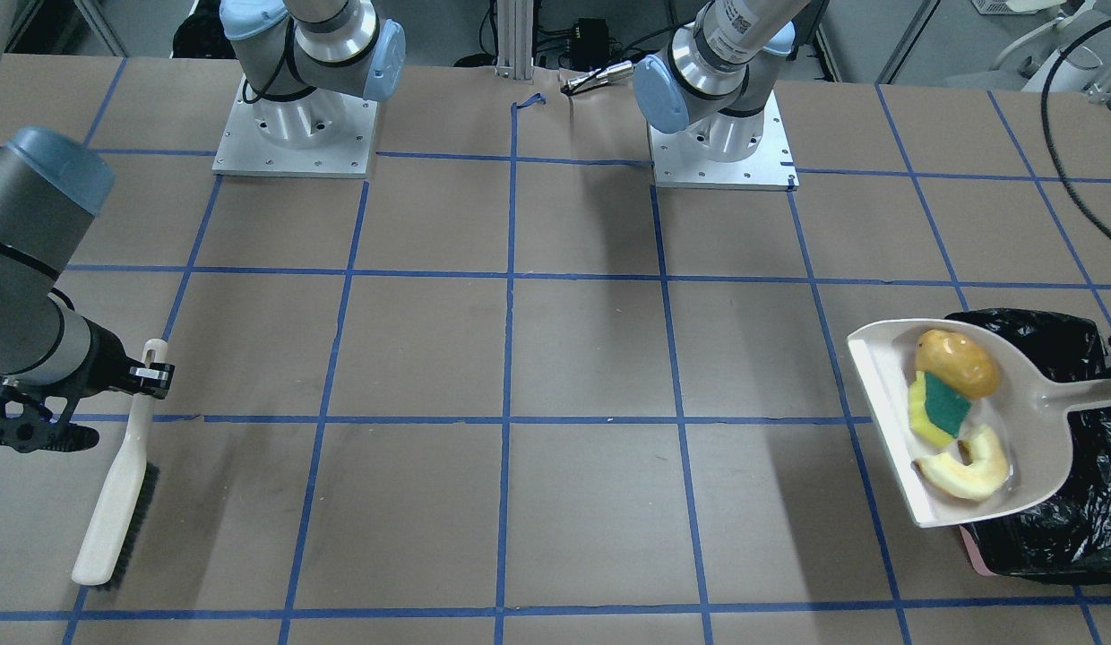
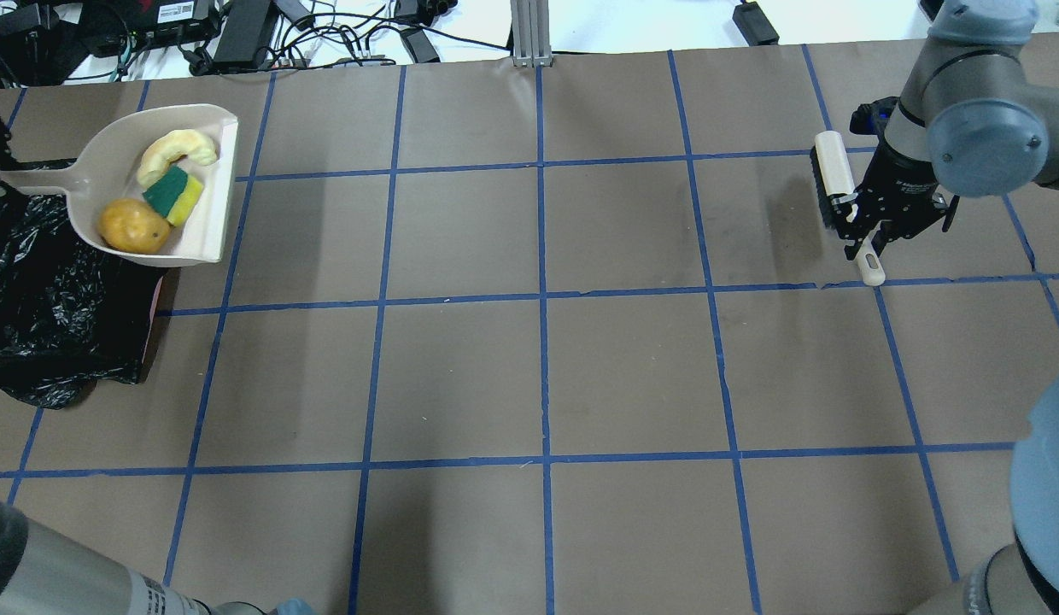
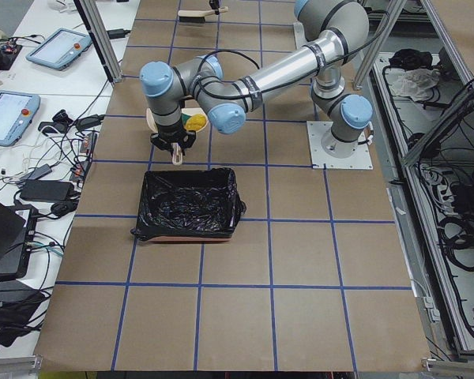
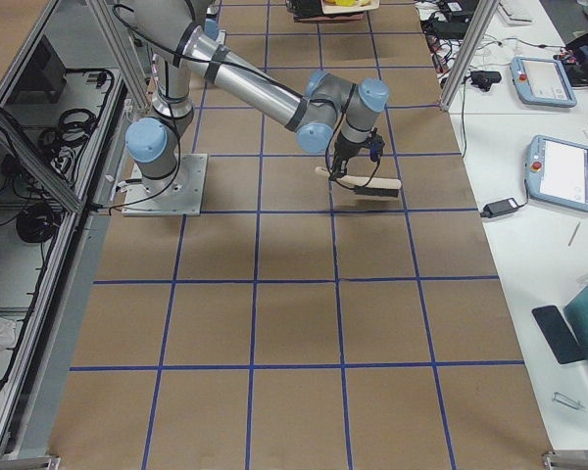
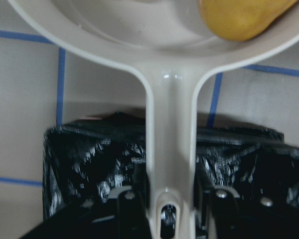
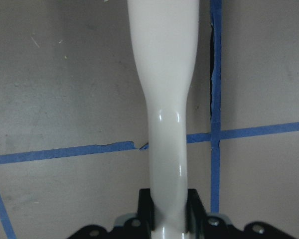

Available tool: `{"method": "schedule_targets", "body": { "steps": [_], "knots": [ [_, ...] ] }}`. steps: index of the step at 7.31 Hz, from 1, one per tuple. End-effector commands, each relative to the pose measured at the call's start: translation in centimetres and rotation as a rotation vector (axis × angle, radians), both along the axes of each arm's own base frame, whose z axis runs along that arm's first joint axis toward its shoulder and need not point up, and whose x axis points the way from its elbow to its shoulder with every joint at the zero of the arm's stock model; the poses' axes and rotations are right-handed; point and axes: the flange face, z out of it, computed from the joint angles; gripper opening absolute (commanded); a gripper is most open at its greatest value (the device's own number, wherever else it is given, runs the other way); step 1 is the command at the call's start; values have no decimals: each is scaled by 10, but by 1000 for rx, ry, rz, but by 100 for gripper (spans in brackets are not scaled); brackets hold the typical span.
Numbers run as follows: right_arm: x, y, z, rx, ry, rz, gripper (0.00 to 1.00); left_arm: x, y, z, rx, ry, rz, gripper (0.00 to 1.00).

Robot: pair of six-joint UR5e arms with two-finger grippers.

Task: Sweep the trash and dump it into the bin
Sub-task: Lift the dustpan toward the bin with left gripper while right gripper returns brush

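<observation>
Clamping the dustpan point(image 5: 170, 124) by its handle, your left gripper point(image 5: 169, 211) has both fingers pressed against the handle's end, one on each side. Handle runs out over the black-bagged bin point(image 1: 1071, 537); the pan end sits past the bin's rim, toward the table's middle. From the front-facing view the pan overlaps the bin's corner, so it reads as held above rim level, roughly flat.

All three trash items are in the pan, none in the bin:
- potato-shaped lump point(image 1: 959, 363), glossy orange-yellow, on the side nearest the robot's base edge
- sponge point(image 1: 943, 408), green top on yellow, in the middle, touching the lump
- melon slice point(image 1: 968, 468), pale crescent, toward the operators' edge, just beside the sponge

Bin stands in the table's point(image 1: 591, 358) left half, near the long operators' edge; pink shows at its base.

Your right gripper point(image 6: 168, 219) is closed on the brush point(image 1: 116, 502), pinching the narrow end of its cream handle. Brush head points toward the operators' edge, dark bristles along one side. It's in the right half, well apart from bin and pan. You can't tell whether the bristles touch the paper.
</observation>
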Motion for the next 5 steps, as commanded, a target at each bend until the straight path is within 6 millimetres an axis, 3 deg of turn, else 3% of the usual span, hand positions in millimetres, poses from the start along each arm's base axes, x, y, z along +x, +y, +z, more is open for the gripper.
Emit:
{"method": "schedule_targets", "body": {
  "steps": [1, 3, 5],
  "knots": [
    [-28, 0, -4, -18, -15, 40, 0, 88, 34, 13, -18, -29, -53, 11],
    [-29, -3, -12, -31, -15, 39, 0, 118, 47, 20, -33, -52, -105, 10],
    [-29, -4, -18, -25, -21, 40, 0, 139, 35, 9, -45, -111, -186, 9]
  ]
}}
